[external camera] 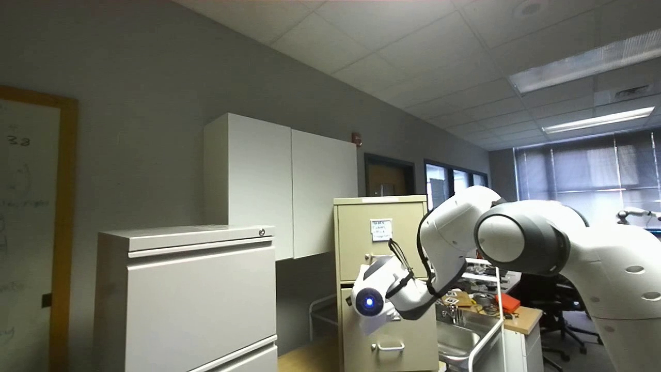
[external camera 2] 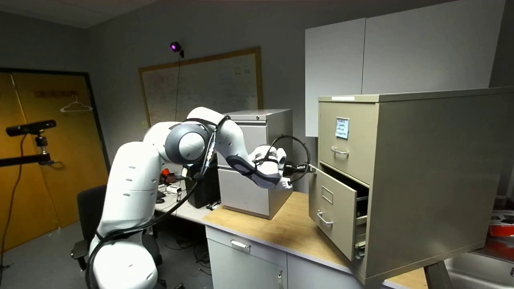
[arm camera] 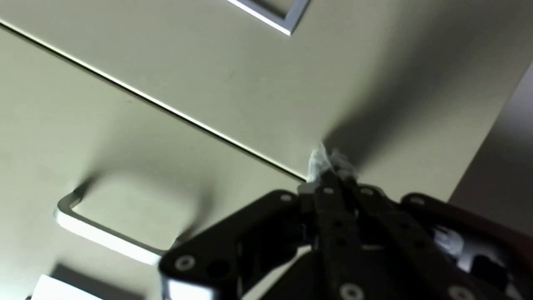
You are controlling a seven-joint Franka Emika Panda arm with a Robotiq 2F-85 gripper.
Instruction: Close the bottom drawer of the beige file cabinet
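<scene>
Beige file cabinet (external camera 2: pixel 433 172) is placed to the right of the white-grey cabinet (external camera 2: pixel 245 196) in both exterior views; the latter is set on the wooden counter (external camera 2: pixel 297 214). Bottom drawer (external camera 2: pixel 341 216) of the beige file cabinet is pulled partway out; dark gap is shown behind its top and side edges. Its label holder (external camera 2: pixel 327 194) and handle (external camera 2: pixel 325 220) can be made out in an exterior view. Top drawer (external camera 2: pixel 361 160) is seated flush; handwritten paper label (external camera 2: pixel 342 128) is stuck on its front.

Gripper (arm camera: pixel 332 163): fingers are pressed together, whitish tips side by side. Tips are held at the bottom drawer's front, close under its upper edge, toward the left side; whether metal is touched or just cleared cannot be told. Robot arm (external camera 2: pixel 132 176) is stretched across from the left in an exterior view, wrist pointed at the drawer.

White cupboards (external camera 2: pixel 425 52) are mounted on the far wall (external camera 2: pixel 283 80), behind the beige file cabinet; whiteboard (external camera 2: pixel 200 88) is hung on the same wall, farther left. Sink (external camera: pixel 457 341) is seen to the right of the beige file cabinet in an exterior view.
</scene>
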